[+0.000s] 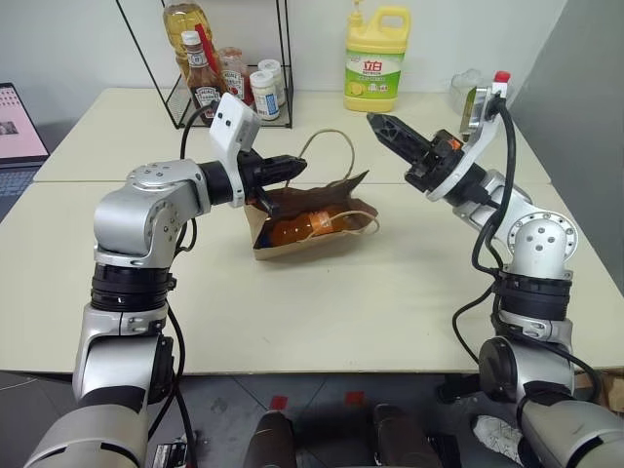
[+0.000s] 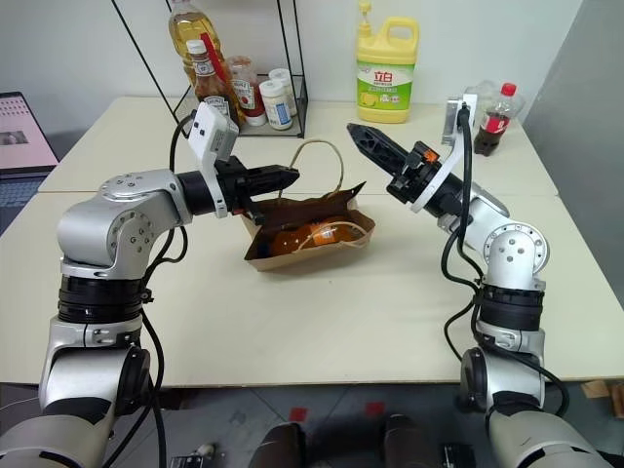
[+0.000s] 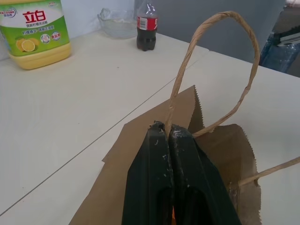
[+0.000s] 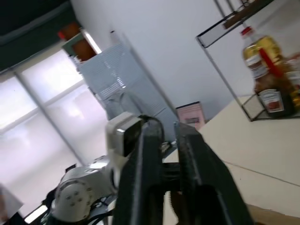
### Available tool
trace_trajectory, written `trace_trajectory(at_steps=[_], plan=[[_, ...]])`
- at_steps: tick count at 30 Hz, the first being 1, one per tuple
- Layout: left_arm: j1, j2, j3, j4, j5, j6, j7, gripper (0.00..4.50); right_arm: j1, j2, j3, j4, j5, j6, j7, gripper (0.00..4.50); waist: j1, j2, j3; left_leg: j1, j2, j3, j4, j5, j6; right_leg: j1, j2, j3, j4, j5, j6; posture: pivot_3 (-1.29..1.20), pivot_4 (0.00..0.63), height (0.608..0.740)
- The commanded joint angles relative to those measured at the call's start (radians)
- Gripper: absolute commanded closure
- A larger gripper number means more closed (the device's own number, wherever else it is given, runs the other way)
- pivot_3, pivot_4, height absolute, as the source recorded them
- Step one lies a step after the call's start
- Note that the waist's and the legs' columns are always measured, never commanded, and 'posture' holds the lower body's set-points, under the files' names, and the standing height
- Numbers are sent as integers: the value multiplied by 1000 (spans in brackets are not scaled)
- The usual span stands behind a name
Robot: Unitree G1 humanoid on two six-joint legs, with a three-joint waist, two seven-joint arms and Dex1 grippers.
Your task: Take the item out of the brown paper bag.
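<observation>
The brown paper bag (image 1: pixel 314 243) lies on its side in the middle of the table, its mouth held open. Through the mouth I see the item (image 2: pixel 310 235), a bottle of orange drink, lying inside. My left gripper (image 1: pixel 301 164) is shut on the bag's upper cord handle (image 3: pixel 213 61) at the mouth's top edge, and the cord comes out between its fingertips (image 3: pixel 157 129). My right gripper (image 1: pixel 376 122) hangs in the air above and to the right of the bag, shut with nothing in it, its tip pointing toward the left arm.
A yellow detergent jug (image 1: pixel 375 58) stands at the table's far edge, a cola bottle (image 2: pixel 497 117) and a glass bowl (image 3: pixel 117 21) at the far right. A wire rack (image 1: pixel 219 68) with sauce bottles is at the back left, a laptop (image 1: pixel 15 127) at the left.
</observation>
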Motion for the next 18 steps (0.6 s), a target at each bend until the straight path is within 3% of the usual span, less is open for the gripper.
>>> trace_trajectory(at_steps=[1, 6, 12, 18], plan=[[-15, 17, 10, -16, -5, -7, -2, 4500, 30, -21, 85, -64, -29, -2, 72, 4439, 0, 0, 0, 0, 0, 0, 0, 0, 0, 0, 0, 0, 0, 0, 0, 0, 150, 740], [-13, 18, 9, -18, -4, -8, 0, 4500, 73, -48, 203, 1, -181, -122, 195, 4439, 0, 0, 0, 0, 0, 0, 0, -2, 3, 0, 0, 0, 0, 0, 0, 0, 150, 740], [-5, 16, 4, -28, -7, -6, 1, 4500, 23, -70, 256, 152, -307, -231, 319, 4439, 0, 0, 0, 0, 0, 0, 0, -1, 3, 0, 0, 0, 0, 0, 0, 0, 150, 740], [0, 17, 7, -28, -7, -10, -1, 4500, 20, -145, 396, 169, -462, -334, 504, 4439, 0, 0, 0, 0, 0, 0, 0, -1, 2, 0, 0, 0, -1, 0, 0, 0, 150, 740]])
